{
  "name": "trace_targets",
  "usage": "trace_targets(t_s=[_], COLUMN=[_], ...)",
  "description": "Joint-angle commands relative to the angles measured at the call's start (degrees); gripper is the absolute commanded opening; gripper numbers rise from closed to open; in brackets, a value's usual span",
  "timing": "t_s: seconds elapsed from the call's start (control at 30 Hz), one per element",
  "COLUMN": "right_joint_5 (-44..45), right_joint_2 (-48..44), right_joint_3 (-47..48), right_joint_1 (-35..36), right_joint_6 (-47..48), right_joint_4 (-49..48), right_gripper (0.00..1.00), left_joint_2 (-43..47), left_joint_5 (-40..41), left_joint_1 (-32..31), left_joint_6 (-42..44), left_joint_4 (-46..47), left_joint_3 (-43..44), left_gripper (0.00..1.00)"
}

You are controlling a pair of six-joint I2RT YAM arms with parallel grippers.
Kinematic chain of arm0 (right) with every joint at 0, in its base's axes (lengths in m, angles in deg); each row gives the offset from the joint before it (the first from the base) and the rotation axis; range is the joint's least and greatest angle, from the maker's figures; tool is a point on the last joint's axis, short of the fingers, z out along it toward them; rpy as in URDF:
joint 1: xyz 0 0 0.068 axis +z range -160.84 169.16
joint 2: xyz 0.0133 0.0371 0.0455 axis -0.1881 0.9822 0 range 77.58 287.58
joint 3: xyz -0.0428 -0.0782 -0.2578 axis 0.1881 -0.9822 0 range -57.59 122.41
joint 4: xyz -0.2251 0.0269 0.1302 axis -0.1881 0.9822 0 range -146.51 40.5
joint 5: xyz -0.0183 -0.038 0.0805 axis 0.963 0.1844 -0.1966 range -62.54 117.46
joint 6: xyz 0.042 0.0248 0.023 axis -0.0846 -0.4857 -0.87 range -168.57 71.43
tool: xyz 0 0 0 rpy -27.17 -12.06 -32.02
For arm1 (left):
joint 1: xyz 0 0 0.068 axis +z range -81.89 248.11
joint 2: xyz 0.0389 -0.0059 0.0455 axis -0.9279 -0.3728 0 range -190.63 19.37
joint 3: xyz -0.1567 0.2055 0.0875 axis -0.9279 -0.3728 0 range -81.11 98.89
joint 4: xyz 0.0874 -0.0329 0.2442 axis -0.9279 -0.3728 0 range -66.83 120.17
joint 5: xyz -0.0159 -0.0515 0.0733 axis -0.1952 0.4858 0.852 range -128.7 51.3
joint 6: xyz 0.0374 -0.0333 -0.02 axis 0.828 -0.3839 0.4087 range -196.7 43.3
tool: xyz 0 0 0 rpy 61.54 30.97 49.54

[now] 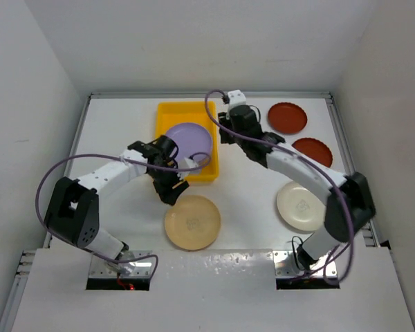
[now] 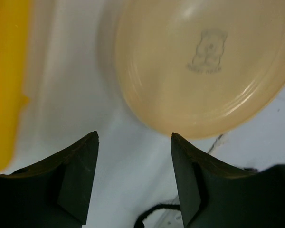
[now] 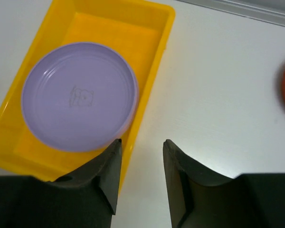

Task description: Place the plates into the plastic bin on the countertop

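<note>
We list: countertop (image 1: 249, 200), filling the frame; plastic bin (image 1: 171, 111), upper centre, holding one lilac plate (image 1: 190, 140); outside it, tan plate (image 1: 192, 222) lower centre, cream plate (image 1: 301, 205) lower right, two red-brown plates (image 1: 287, 117) upper right. Then left gripper (image 2: 133, 135), fingers spread and empty, just beside the tan plate's rim; right gripper (image 3: 140, 142), parted and empty, over the bin's right wall. Risk, as we judge it: fingers skid off the shallow rim and shove the plate.
</note>
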Motion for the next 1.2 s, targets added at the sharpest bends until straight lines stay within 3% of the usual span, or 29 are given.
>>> trace_targets(t_s=[0.0, 0.2, 0.47, 0.6, 0.63, 0.73, 0.97, 1.17], right_joint_5=[4.93, 11.51, 16.09, 18.03, 18.9, 20.57, 22.16, 21.72], right_joint_2=[-13.69, -26.56, -37.2, -41.42, -41.87, -43.45, -44.95, -43.02], right_joint_3=[-8.86, -25.65, -33.75, -35.33, -35.33, -35.51, -35.51, -34.63], right_joint_1=[0.96, 1.32, 1.41, 1.85, 1.76, 2.02, 2.29, 2.2], right_joint_6=[-0.21, -4.69, -12.17, -14.19, -14.71, -15.24, -15.42, -13.93], right_joint_4=[-3.65, -0.24, 9.17, 11.73, 12.86, 14.97, 16.13, 14.73], right_gripper=[0.41, 0.48, 0.48, 0.48, 0.48, 0.48, 0.48, 0.48], left_joint_2=[4.43, 4.43, -2.85, -3.65, -3.65, -3.04, 1.18, 2.59], left_joint_5=[5.19, 10.11, 13.81, 10.22, 9.25, 7.3, 1.24, -5.43], left_joint_1=[-0.12, -7.32, -8.13, -8.65, -8.65, -8.65, -8.65, -6.91], left_joint_6=[1.72, -2.14, -4.43, -1.54, -0.92, -0.39, -1.71, -1.18], left_joint_4=[-0.8, 8.16, 17.14, 17.66, 17.66, 17.14, 11.09, 4.22], left_joint_3=[-5.91, -11.45, -15.23, -15.23, -15.23, -14.62, -6.98, 5.58], left_gripper=[0.65, 0.67, 0.63, 0.4, 0.26, 0.0, 0.0, 0.0])
